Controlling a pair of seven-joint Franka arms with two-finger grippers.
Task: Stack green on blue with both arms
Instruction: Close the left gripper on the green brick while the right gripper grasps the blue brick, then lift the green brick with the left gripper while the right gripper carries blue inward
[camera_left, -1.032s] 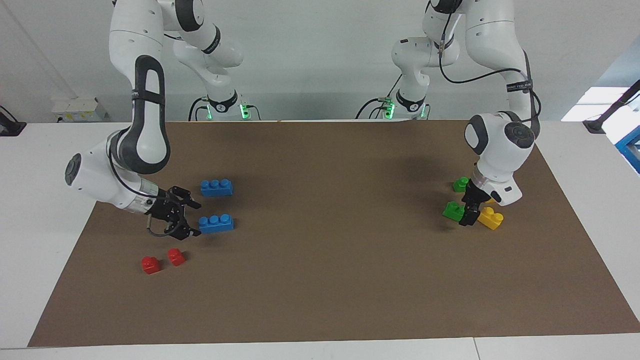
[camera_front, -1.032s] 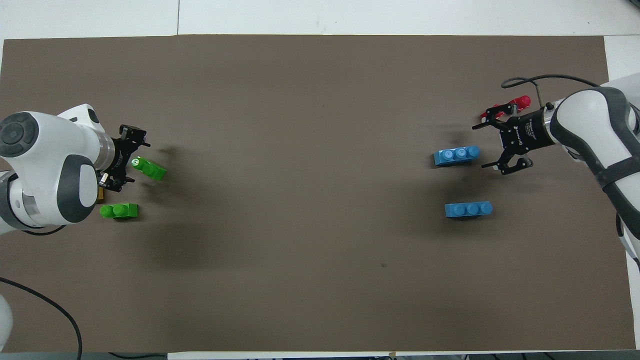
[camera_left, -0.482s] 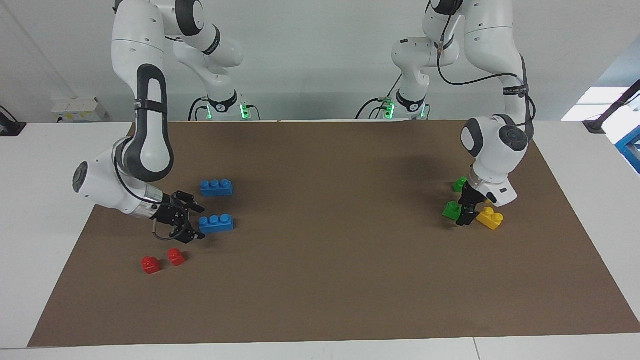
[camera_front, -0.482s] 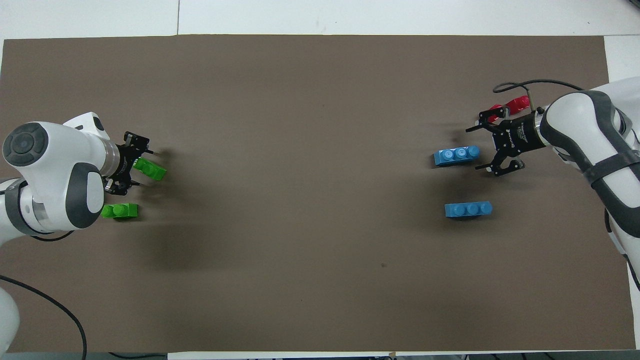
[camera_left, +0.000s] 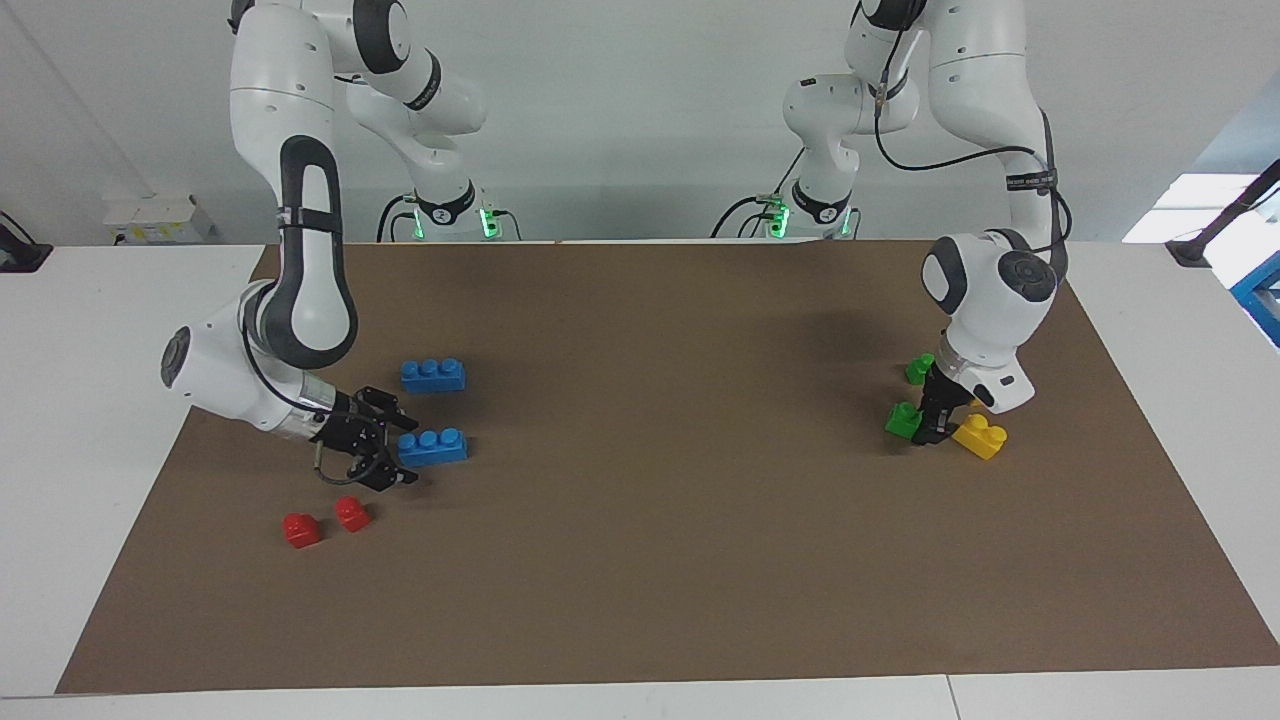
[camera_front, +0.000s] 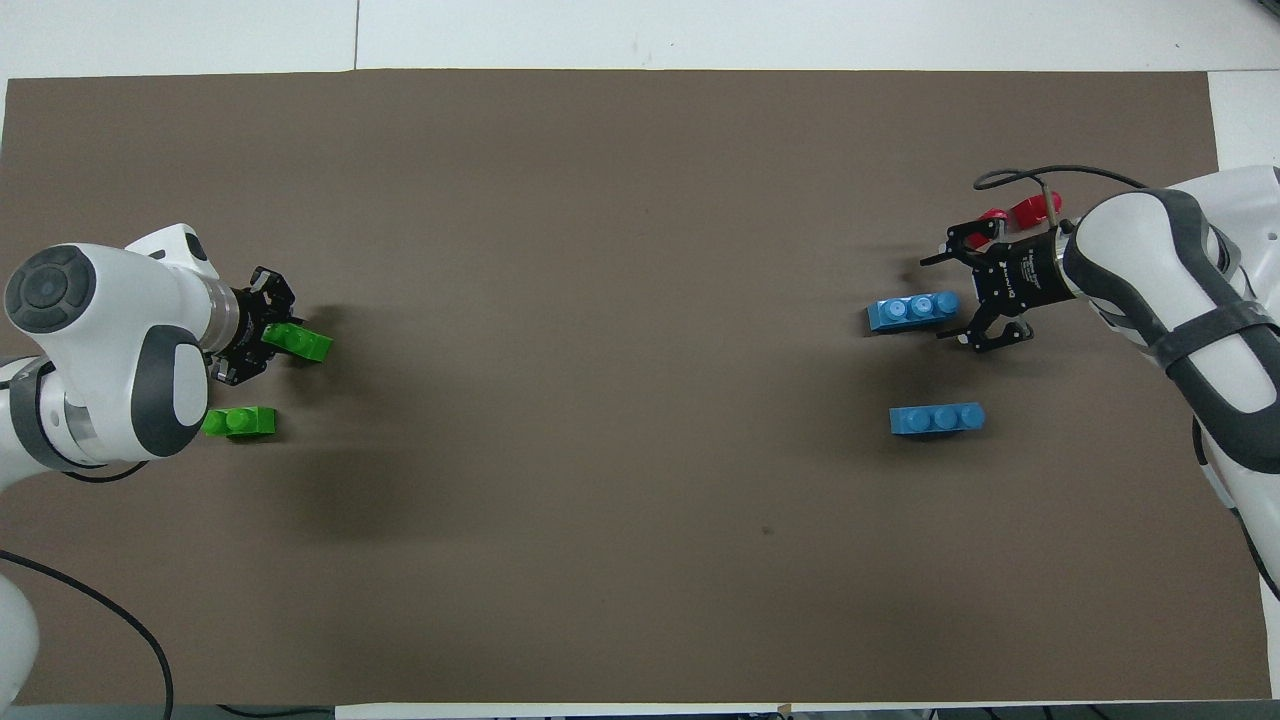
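The left gripper (camera_front: 272, 325) is closing around a green brick (camera_front: 298, 342), with a second green brick (camera_front: 240, 422) nearer the robots. At the right arm's end, the right gripper (camera_front: 952, 298) spreads its fingers at the end of a blue brick (camera_front: 912, 310). Another blue brick (camera_front: 937, 418) lies nearer the robots, apart.

Green brick (camera_front: 298, 343) and blue brick (camera_front: 912, 310) lie well apart.

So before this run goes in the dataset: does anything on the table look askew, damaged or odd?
Nothing looks damaged or spilled. One small thing: the green brick at the left end effector lies at a slant, unlike the other green brick nearer the robots. The blue brick by the open right end effector lies slightly slanted too.
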